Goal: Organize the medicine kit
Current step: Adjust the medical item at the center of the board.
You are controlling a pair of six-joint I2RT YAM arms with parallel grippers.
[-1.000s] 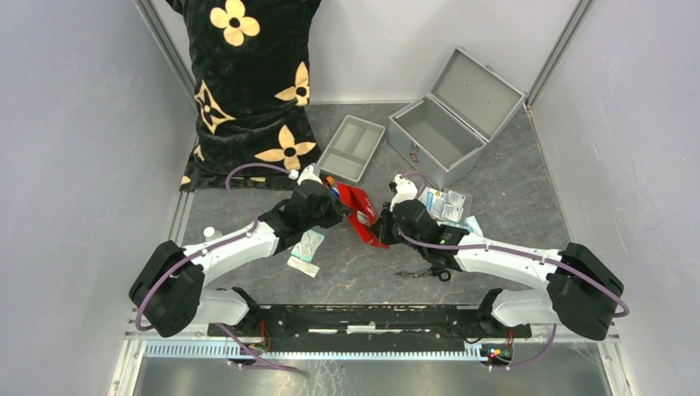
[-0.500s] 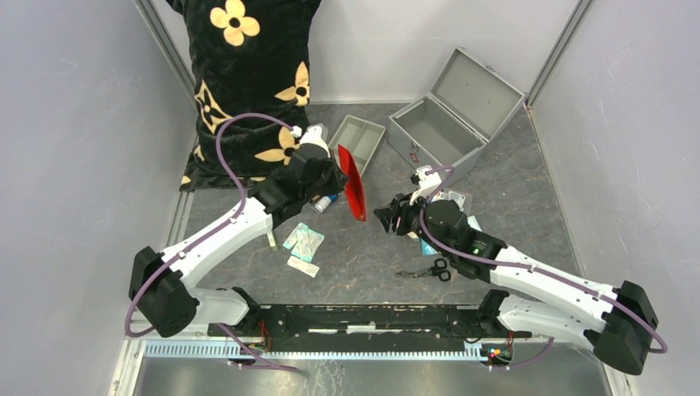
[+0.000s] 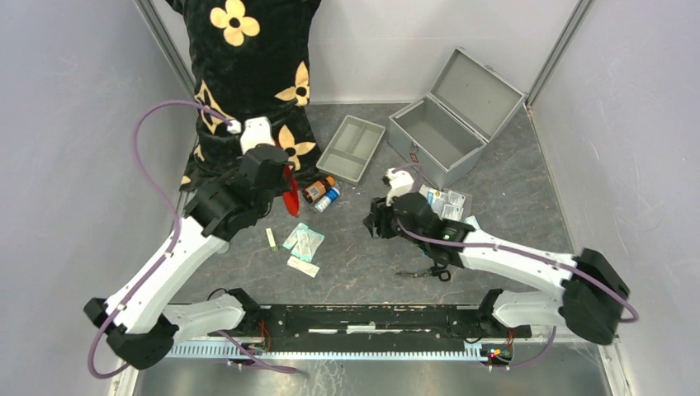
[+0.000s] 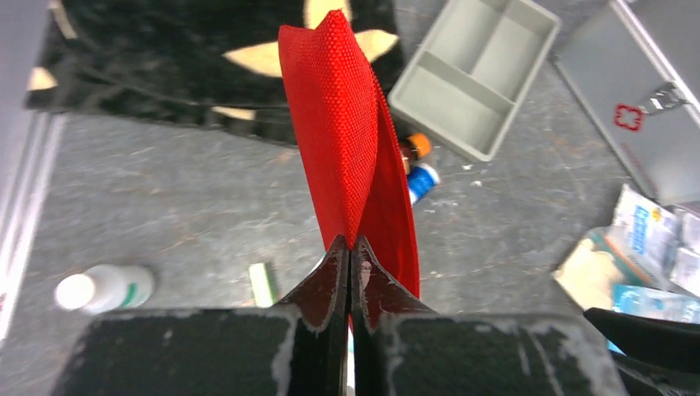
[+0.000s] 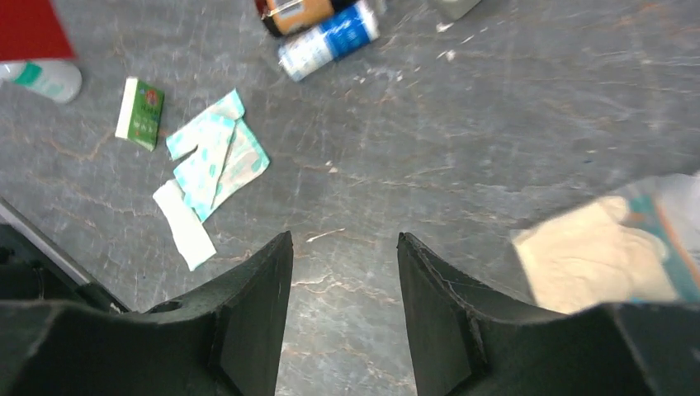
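One black cushion with gold flowers [image 3: 243,74] leans at the far left, the largest thing here. One medicine kit [image 3: 437,132], a rectangular silver-grey metal case, stands at the far right with its hinged lid thrown back, well apart from the left gripper. One shallow grey plastic divided tray [image 3: 352,148] lies between cushion and case. One flat red fabric pouch [image 4: 351,132] hangs in front of the cushion. The left gripper [image 4: 351,249] pinches its edge, jaws closed tight on the cloth. The right gripper [image 5: 344,247] hovers over the dark grey table [image 3: 363,264] with its jaws parted about halfway, holding nothing.

Two small bottles lie side by side near the tray, one brown with an orange cap [image 3: 317,189] and one blue and white [image 3: 328,199]. A cluster of pale packets [image 3: 446,203] sits just in front of the case, beside the right arm. Overlapping teal-and-white sachets [image 5: 216,153], too overlapped to count, lie with one white strip [image 5: 183,224] and one small green packet [image 5: 140,113].

One pair of black-handled scissors [image 3: 431,271] appears only from above. One white plastic bottle [image 4: 103,287] appears only in the wrist views.
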